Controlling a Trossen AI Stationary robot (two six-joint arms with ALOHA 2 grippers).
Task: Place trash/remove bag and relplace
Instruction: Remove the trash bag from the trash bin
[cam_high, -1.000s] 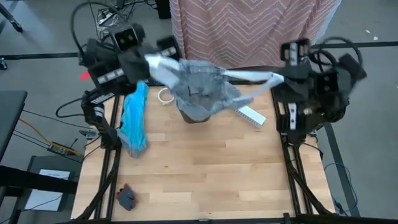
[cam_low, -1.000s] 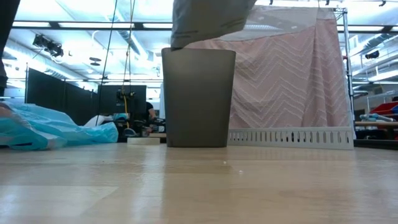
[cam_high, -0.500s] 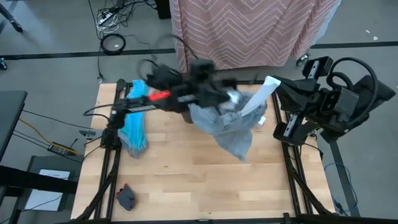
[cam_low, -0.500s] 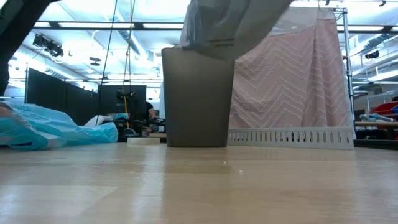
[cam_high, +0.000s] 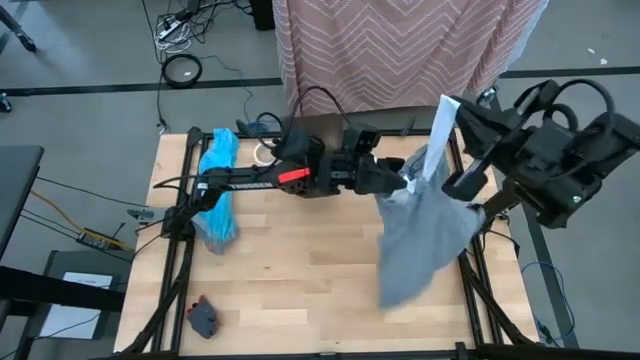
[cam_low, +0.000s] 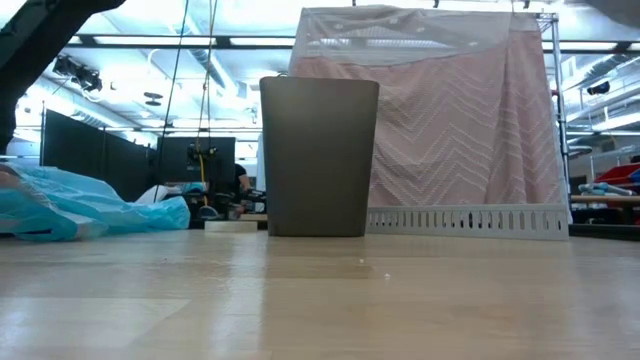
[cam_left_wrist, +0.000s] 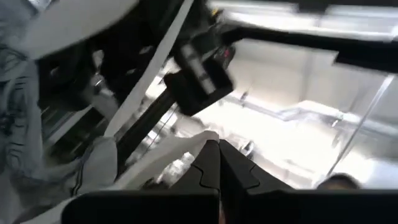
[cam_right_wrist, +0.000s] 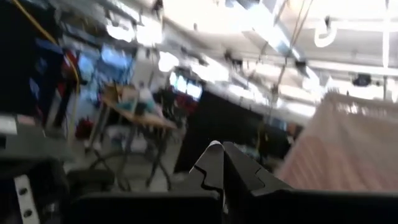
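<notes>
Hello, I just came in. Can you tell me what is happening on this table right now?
The two arms hold the grey bag in the air over the right side of the table, clear of the dark bin. The left gripper is shut on one handle; the right gripper is shut on the other, which is stretched upward. The blue bag lies on the table's left side, not yet fitted.
</notes>
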